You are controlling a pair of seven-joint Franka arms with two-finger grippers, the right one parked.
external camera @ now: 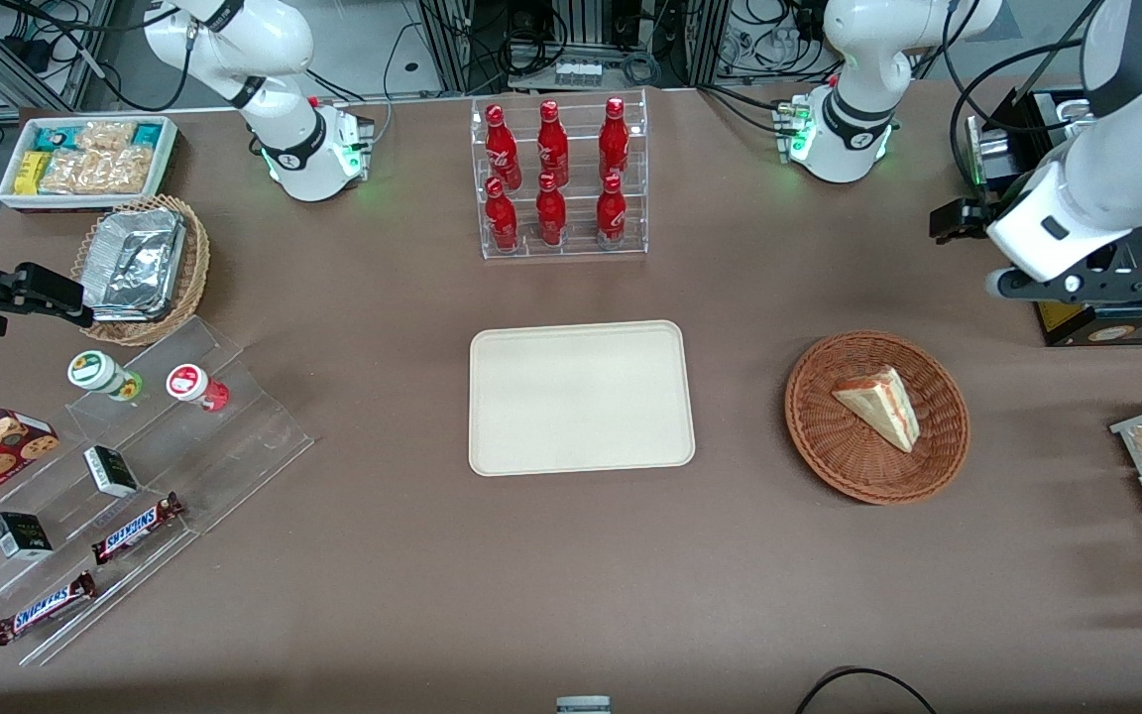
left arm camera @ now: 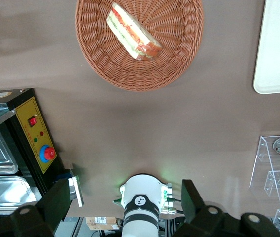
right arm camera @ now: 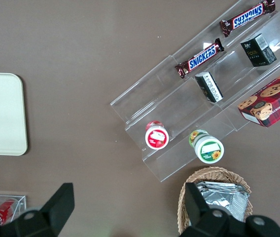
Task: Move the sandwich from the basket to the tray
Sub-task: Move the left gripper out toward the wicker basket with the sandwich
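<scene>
The sandwich (external camera: 878, 405) lies in the basket (external camera: 829, 451), beside the empty tray (external camera: 581, 397). The gripper (left arm camera: 127, 202) hangs high, fingers (left arm camera: 61, 197) spread wide, holding nothing; it should descend straddling the wedge's long sides.

I see the basket (external camera: 814, 436) as rough woven wicker, reddish-brown and matt. The sandwich (external camera: 880, 404) in it shows pale, soft bread. The tray (external camera: 581, 399) looks like smooth, matt cream plastic. My gripper (left arm camera: 125, 210), up near the working arm's end of the table, has matt black fingers (left arm camera: 58, 200), spread apart. The table (external camera: 571, 585) wears a dull brown, cloth-like cover.
</scene>
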